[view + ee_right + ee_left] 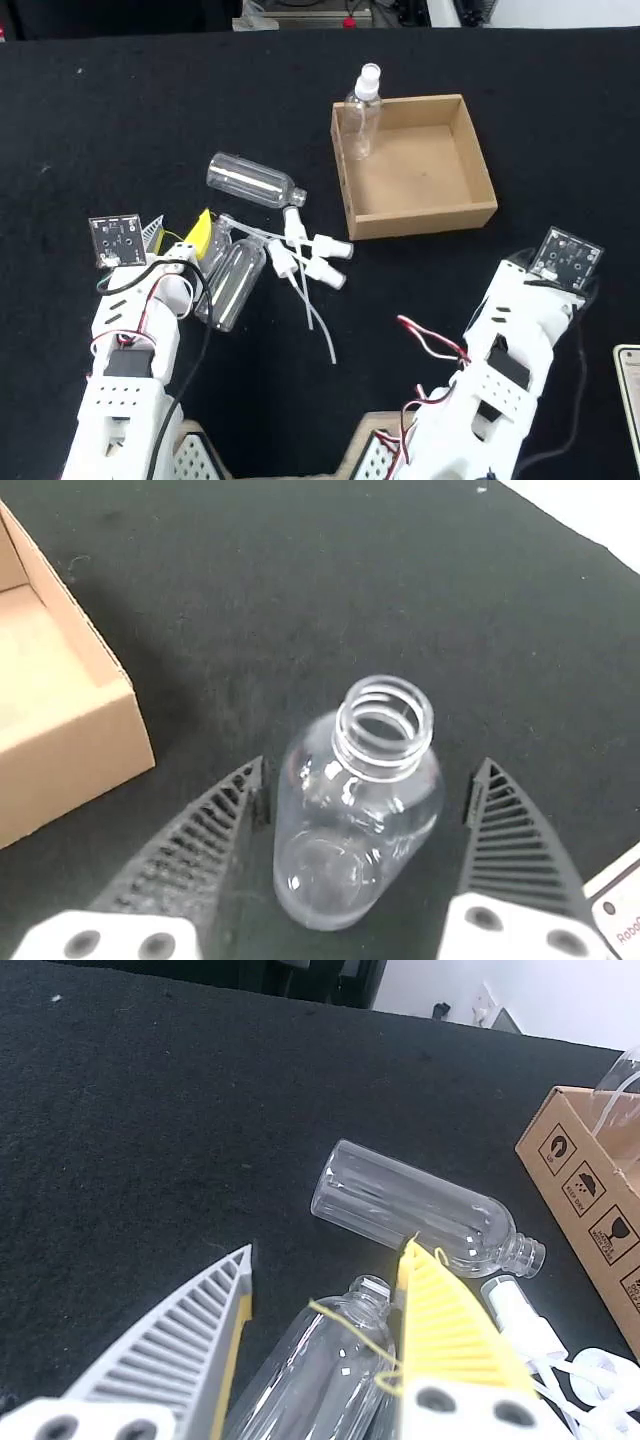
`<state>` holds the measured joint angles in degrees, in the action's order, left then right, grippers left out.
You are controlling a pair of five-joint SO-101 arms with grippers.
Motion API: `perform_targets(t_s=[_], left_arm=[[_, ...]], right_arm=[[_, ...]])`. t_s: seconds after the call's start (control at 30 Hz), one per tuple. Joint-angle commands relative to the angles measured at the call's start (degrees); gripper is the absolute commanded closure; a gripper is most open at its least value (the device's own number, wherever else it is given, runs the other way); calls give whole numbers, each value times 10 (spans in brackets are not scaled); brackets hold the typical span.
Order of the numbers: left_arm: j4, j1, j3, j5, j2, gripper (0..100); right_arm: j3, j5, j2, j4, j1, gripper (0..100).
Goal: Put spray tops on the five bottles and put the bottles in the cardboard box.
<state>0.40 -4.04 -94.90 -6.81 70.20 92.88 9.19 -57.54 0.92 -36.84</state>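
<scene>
Your cardboard box (483, 160) sits open on the black table (120, 110), so I'll place everything off that; one capped bottle (362, 112) already stands in the box's far corner, on the side nearest the left arm, with its white spray top on.

Outside the box, off that same wall, an uncapped bottle (254, 181) lies on its side, neck pointing back toward the box; nearer you from it, and just off the box's near-left corner, there's a loose pile of spray tops (312, 256) with their thin tubes trailing away from the box.

Further from the box than that pile, two more clear bottles (233, 280) lie side by side; your left gripper (328, 1248) is right at them, its grey and yellow fingers (440, 1330) spread apart with the open neck of one lying bottle (325, 1360) just past the yellow finger; can't tell if the yellow finger actually touches the plastic.

Your right gripper (372, 768) is off the box's near-right corner, fingers (515, 840) spread wide on either side of the fifth bottle (355, 830); it has no top, its threaded mouth faces the wrist camera, and the box wall (70, 730) is just beside it.
</scene>
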Motion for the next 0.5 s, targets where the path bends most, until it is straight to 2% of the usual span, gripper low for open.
perform_targets(t_s=[0.0,0.47], left_arm=[[-16,7,9,4,8,770],[-16,7,8,4,8,770]], right_arm=[[-40,-1,-11,2,-1,704],[-44,-1,-7,6,0,704]])
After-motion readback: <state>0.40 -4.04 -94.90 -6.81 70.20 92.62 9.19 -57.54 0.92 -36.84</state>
